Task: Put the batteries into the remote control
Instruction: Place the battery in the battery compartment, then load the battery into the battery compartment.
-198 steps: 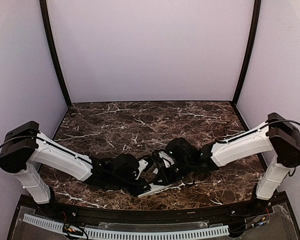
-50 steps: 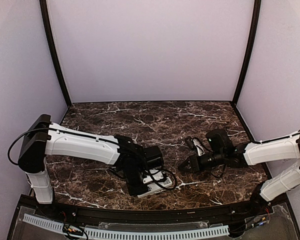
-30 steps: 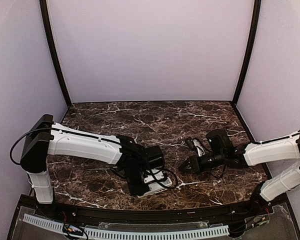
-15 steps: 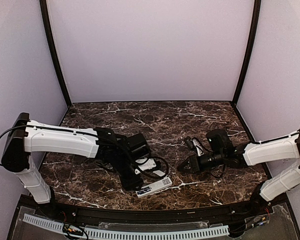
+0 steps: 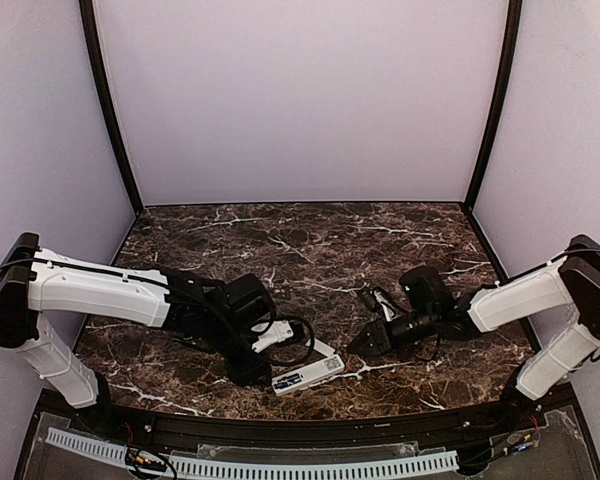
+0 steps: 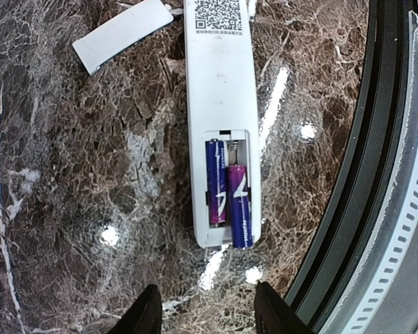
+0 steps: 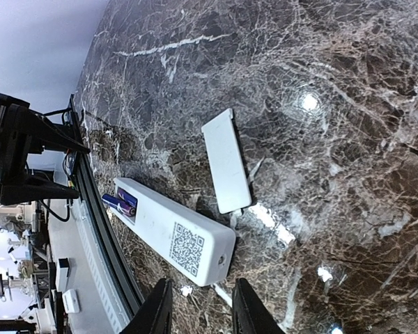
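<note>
The white remote control (image 6: pixel 219 104) lies back-up on the marble table, near the front edge (image 5: pixel 308 374). Two blue-purple batteries (image 6: pixel 228 198) sit side by side in its recess. One lies inside the recess; the other overlaps the end rim. My left gripper (image 6: pixel 207 316) is open and empty, just short of the battery end (image 5: pixel 252 372). My right gripper (image 7: pixel 200 309) is open and empty too, close to the remote's (image 7: pixel 171 233) opposite end, with the batteries (image 7: pixel 120 203) at the far end. In the top view the right gripper (image 5: pixel 358 345) sits right of the remote.
The separate white cover plate (image 6: pixel 122 33) lies flat on the marble beside the remote (image 7: pixel 226 160). The table's black front rail (image 6: pixel 376 174) and a white perforated strip (image 6: pixel 411 229) run close along the remote. A black cable loop (image 5: pixel 298 338) hangs off the left wrist.
My left gripper has opened, let go of the remote and drawn back to the left. The remote now lies free. My right gripper has edged left toward it and opened a little.
</note>
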You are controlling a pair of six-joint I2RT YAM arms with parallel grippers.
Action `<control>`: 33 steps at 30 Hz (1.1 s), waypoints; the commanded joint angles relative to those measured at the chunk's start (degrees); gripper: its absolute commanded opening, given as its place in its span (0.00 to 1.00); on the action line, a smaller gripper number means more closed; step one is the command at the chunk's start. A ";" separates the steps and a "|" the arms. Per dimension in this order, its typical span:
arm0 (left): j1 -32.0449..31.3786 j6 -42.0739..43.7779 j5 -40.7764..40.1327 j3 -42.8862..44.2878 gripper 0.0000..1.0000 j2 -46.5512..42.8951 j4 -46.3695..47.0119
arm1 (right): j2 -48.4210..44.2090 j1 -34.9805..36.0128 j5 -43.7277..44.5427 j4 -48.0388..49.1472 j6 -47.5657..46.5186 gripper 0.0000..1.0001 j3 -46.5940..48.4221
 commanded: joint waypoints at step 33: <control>0.24 1.37 3.09 -2.60 0.41 5.59 7.31 | 6.71 3.14 -3.36 5.78 2.07 0.28 3.18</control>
